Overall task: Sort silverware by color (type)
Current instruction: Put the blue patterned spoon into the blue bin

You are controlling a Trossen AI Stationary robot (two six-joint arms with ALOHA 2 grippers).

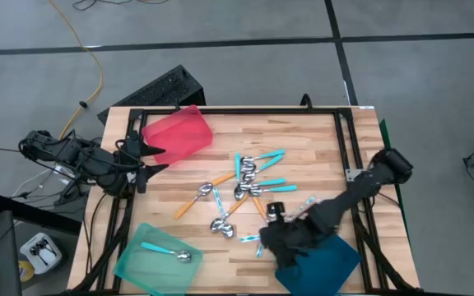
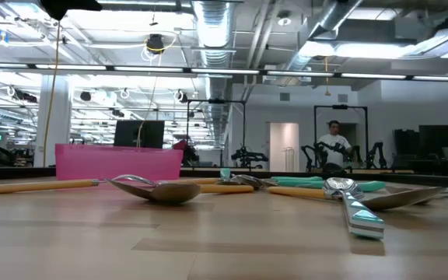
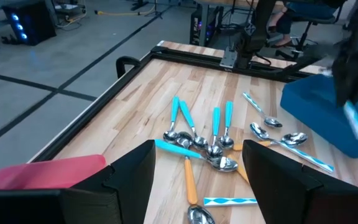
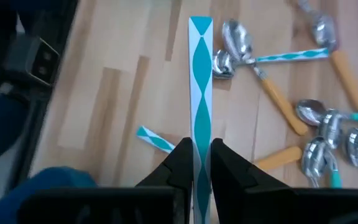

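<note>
Two hands show: the right hand (image 4: 194,163) is clamped on a patterned spoon (image 4: 200,81) by its handle, beside the dark-blue tray (image 1: 323,265). The left hand (image 3: 194,165), fingers apart, waits by the red tray (image 1: 178,131). Other spoons (image 1: 245,185) lie mid-table (image 1: 319,140); one turquoise spoon (image 1: 167,250) lies in the mint tray (image 1: 138,267).

A pale wooden table (image 1: 303,148) with a black frame holds three plastic trays: one red (image 1: 179,131), one mint green (image 1: 142,263), one dark blue (image 1: 327,263). The spoons (image 1: 245,185) have shiny silver bowls and thin handles in orange, plain turquoise, or white with a turquoise diamond pattern. One turquoise-handled spoon (image 1: 167,251) lies in the green tray. The black right gripper (image 4: 201,158) pinches a diamond-patterned handle (image 4: 200,81). The left gripper (image 3: 197,180) is black too. The floor looks grey, with what may be a yellow cable (image 1: 89,57).
</note>
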